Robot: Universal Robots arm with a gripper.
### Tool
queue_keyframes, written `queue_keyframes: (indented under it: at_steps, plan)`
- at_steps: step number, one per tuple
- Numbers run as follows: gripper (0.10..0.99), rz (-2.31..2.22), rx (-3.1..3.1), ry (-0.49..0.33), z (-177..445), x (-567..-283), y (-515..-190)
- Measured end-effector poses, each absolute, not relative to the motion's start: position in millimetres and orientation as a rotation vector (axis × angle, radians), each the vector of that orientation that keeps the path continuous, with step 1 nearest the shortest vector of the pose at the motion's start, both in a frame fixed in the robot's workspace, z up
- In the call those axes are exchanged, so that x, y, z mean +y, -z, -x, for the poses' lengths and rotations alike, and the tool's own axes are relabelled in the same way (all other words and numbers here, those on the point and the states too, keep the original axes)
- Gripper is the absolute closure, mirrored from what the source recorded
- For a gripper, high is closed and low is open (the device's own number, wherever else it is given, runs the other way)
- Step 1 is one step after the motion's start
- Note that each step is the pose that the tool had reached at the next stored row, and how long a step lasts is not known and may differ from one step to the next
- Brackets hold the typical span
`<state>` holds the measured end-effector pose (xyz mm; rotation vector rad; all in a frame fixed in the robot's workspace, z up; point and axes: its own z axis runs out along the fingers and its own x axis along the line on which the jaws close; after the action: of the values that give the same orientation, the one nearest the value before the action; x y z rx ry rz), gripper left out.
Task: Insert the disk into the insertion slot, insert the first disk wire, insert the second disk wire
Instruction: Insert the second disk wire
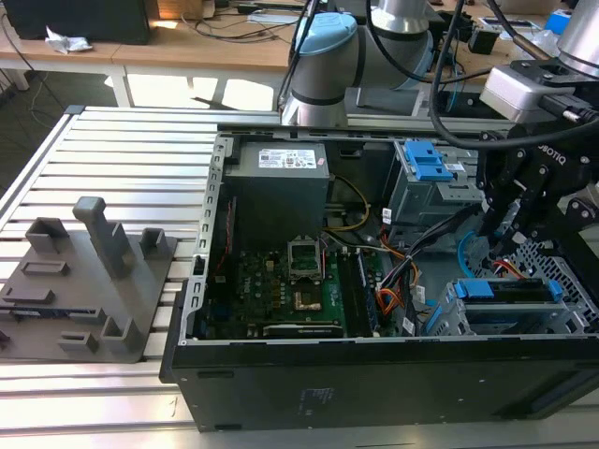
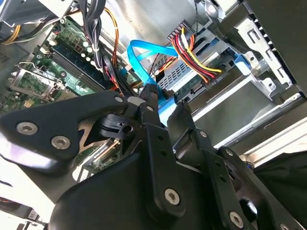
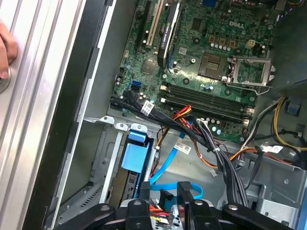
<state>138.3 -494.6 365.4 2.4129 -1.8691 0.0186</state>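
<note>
A: Slatted aluminium table carries an open computer case; grey fixture lies beside it, close by.

B: What's inside?

A: Motherboard, power supply, and the insertion slot with the disk already seated in it.

B: End effector?

A: End effector hangs just above the disk's rear. 2 fingers are narrowly parted around a blue cable; whether clenched on it, cannot tell. Red-yellow wires run near.
</note>
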Motion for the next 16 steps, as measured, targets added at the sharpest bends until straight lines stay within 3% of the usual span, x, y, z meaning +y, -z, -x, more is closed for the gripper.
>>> queue_keyframes:
  at_steps: [6, 9, 16]
  plan:
    - [0.725, -2.412, -1.869, -0.019, -138.3, -494.6, -364.8]
    - [0.922, -2.412, -1.869, -0.019, -138.3, -494.6, -364.6]
    - [0.922, -2.412, -1.869, -0.019, -138.3, -498.6, -364.5]
